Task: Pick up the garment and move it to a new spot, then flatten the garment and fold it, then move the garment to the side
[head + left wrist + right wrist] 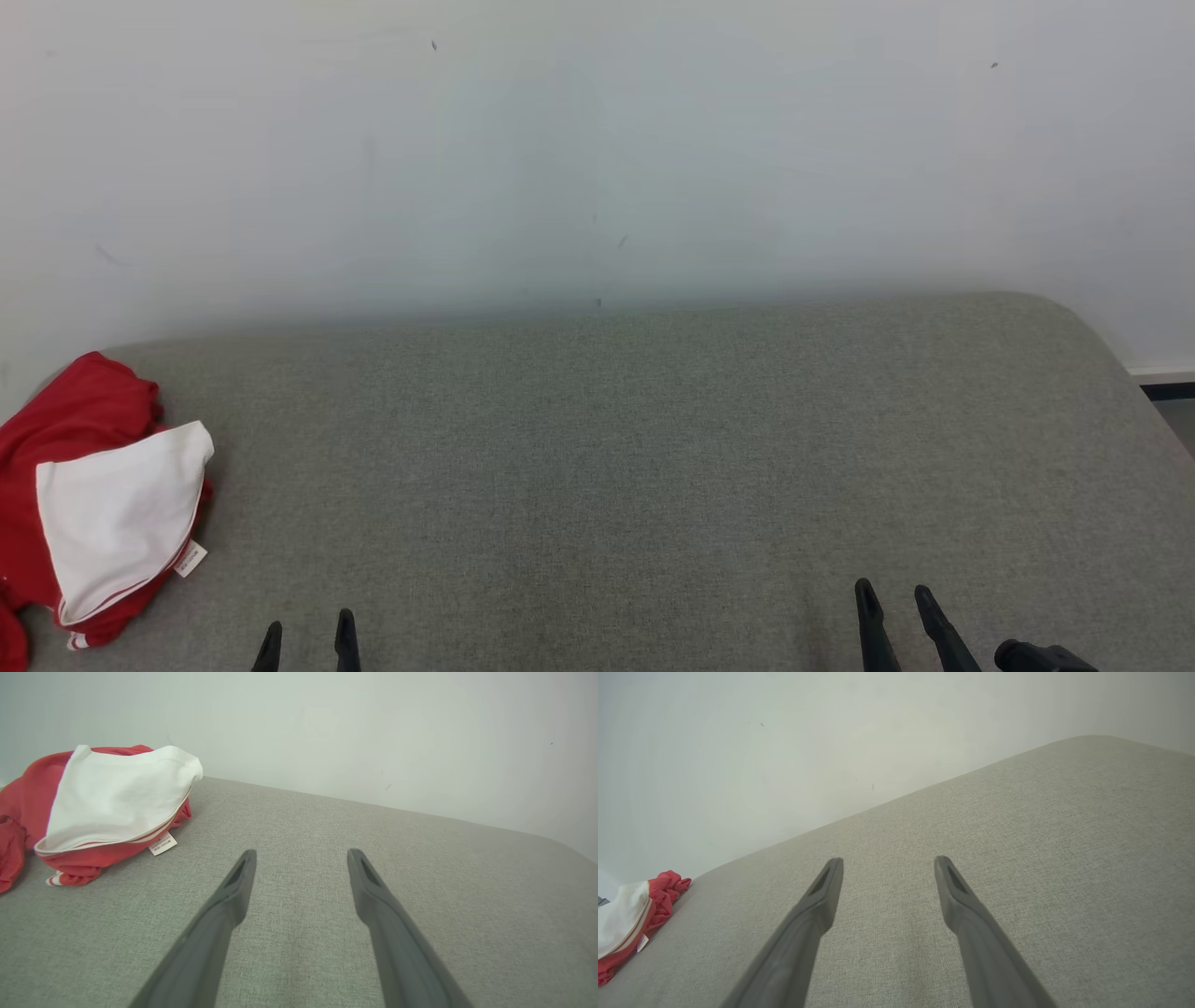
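The crumpled red-and-white garment is seen ahead-left of the spread, empty left gripper; the spread right gripper is farther.

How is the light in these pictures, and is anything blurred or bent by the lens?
Head view: soft even light, garment sharp, faint shadow where grey surface meets wall. Left wrist view: left gripper blurs toward the bottom edge. Right wrist view: surface's far edge slants with the tilted camera; no glare.

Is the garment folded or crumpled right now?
Crumpled. The red-and-white fabric garment lies heaped at the left end of the grey upholstered surface, its white side draped over bunched red cloth, with the care label poking out.
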